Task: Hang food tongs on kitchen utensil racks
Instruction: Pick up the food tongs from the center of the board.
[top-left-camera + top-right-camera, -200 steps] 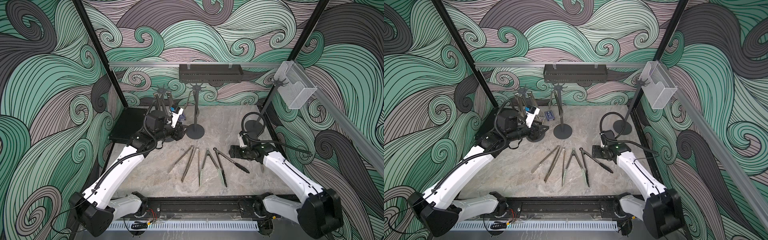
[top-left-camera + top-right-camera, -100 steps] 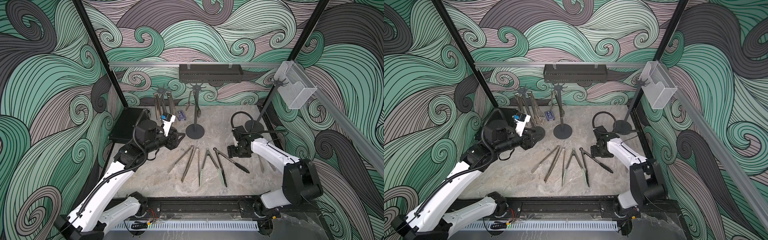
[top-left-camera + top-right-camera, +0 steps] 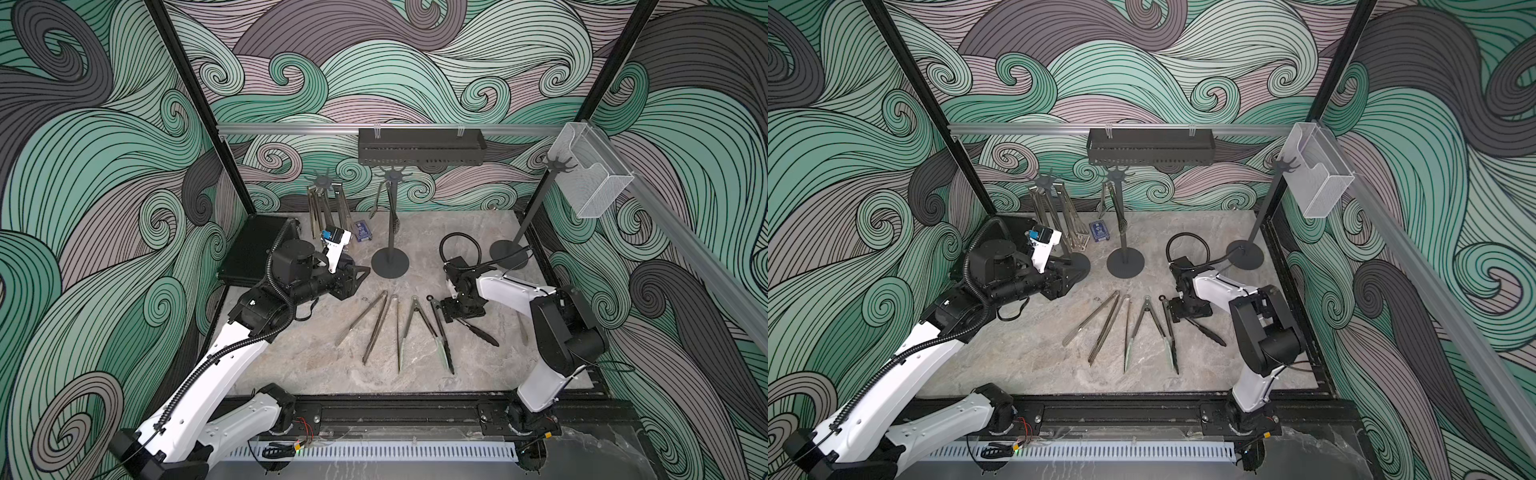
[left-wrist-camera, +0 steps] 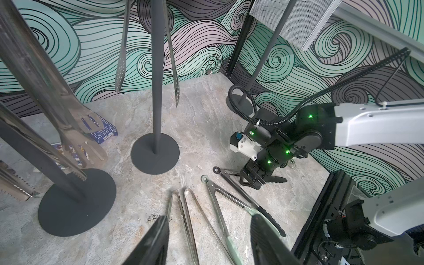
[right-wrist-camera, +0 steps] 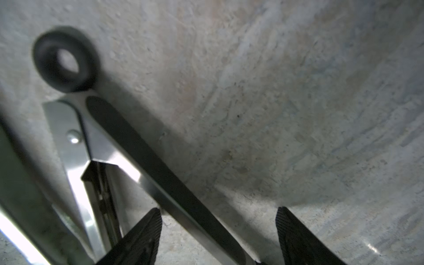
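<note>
— Marble tabletop (image 3: 291, 365), left side?
— Left rack (image 3: 322, 181) now carries hung tongs (image 3: 316, 212); left gripper (image 4: 207, 220) has backed off, released, empty.
— Right side?
— Right gripper (image 5: 218, 213) has dropped astride the ring-end tongs (image 5: 146, 158) lying flat, jaws spread, unclamped. Next pickup starting, I judge.

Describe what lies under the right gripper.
Under the open right gripper lies one black-padded arm of the ring-ended tongs, flat on the marble table. In both top views the gripper covers that stretch; the tongs' ring end, other arm and this arm's black padding still show.
</note>
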Robot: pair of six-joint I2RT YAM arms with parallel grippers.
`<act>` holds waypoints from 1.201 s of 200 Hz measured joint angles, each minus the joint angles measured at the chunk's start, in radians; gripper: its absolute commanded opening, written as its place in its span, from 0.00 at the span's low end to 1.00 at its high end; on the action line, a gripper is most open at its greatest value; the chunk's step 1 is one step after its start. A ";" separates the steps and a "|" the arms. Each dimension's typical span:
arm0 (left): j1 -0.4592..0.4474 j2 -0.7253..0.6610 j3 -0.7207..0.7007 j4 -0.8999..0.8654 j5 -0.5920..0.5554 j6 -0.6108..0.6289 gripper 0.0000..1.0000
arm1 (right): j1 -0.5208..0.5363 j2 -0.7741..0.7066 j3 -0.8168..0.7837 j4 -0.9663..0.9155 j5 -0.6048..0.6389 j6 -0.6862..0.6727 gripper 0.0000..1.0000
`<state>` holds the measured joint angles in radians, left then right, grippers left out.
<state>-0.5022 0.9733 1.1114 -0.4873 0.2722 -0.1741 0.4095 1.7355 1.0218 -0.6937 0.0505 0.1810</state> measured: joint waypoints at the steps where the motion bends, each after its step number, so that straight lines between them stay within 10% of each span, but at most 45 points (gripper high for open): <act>1: 0.000 0.000 0.000 0.000 0.000 0.000 0.57 | 0.000 0.001 0.001 0.000 0.000 0.000 0.75; 105: 0.000 -0.001 0.000 0.000 -0.002 0.000 0.58 | 0.002 0.043 0.035 0.003 -0.042 -0.004 0.31; 240: 0.000 -0.010 -0.019 0.000 0.009 -0.003 0.58 | -0.010 0.039 0.040 -0.053 -0.005 -0.077 0.00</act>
<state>-0.5022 0.9634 1.0927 -0.4870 0.2810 -0.1776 0.3992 1.7748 1.0618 -0.7471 0.0452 0.1043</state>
